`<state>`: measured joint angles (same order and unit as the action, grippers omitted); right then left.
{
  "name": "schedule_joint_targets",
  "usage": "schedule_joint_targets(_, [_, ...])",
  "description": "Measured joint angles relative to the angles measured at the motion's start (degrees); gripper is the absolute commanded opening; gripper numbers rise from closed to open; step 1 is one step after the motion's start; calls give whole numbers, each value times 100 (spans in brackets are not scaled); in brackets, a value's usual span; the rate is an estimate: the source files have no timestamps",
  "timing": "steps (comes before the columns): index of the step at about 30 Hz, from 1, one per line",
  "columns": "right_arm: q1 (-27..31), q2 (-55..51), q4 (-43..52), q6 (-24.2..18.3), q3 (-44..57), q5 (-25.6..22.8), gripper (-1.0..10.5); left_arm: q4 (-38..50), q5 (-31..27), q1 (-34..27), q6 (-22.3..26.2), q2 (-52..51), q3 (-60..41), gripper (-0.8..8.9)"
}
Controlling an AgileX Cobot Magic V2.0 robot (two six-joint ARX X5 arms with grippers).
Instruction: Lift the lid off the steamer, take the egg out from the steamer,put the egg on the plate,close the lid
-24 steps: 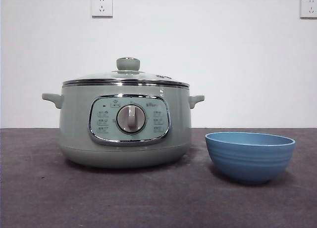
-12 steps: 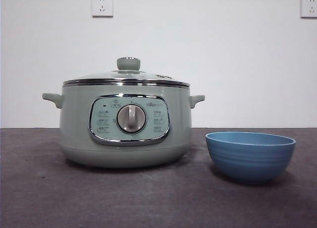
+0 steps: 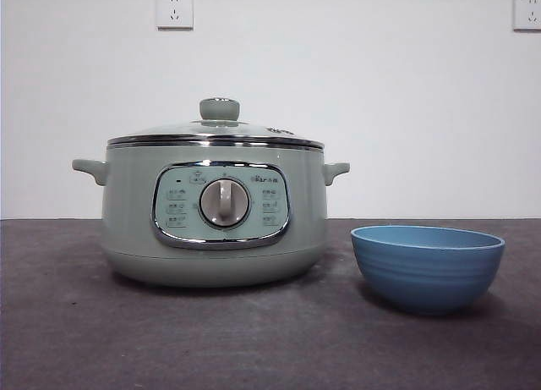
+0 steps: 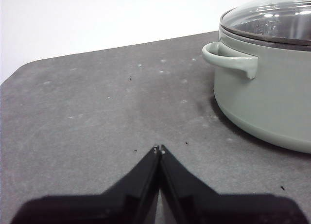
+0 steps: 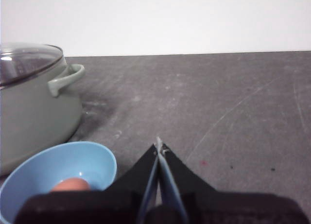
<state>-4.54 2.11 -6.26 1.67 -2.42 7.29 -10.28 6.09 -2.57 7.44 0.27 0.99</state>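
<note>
the lid (image 3: 215, 129) sits square on the pot (image 3: 213, 216), its chrome rim seated all round and the small green knob (image 3: 219, 109) standing free on top — an easy thing for two jaws to pinch. the pot rests on the dark table (image 3: 76, 331) with its dial facing front, a side handle (image 4: 231, 60) jutting toward each arm. just beside it, apart but near, stands the blue bowl (image 3: 428, 267); seen over the right wrist, something pale orange and rounded (image 5: 71, 185) already lies in the bowl's bottom — an egg by the look of it, though it is half hidden behind the gripper body.

so the job reads as finished, or nearly: lid on, egg out. that would explain why both arms hang back. the left gripper (image 4: 159, 149) hovers low over bare table off the pot's handle, jaws pressed tip to tip with nothing between them. the right gripper (image 5: 159, 147) is the same — closed, empty, close beside the bowl.
</note>
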Motion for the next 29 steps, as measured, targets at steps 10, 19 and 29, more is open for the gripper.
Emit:
schedule_joint_targets(10, [0,-188,-304,131,146,-4,1,0,2,0,0,0,0,-3])
schedule_joint_targets(19, [0,-188,-304,142,146,-2,1,0,0,0,-2,0,0,-3])
schedule_joint_targets(29, [0,-188,-304,153,146,-2,1,0,0,0,0,0,0,-3])
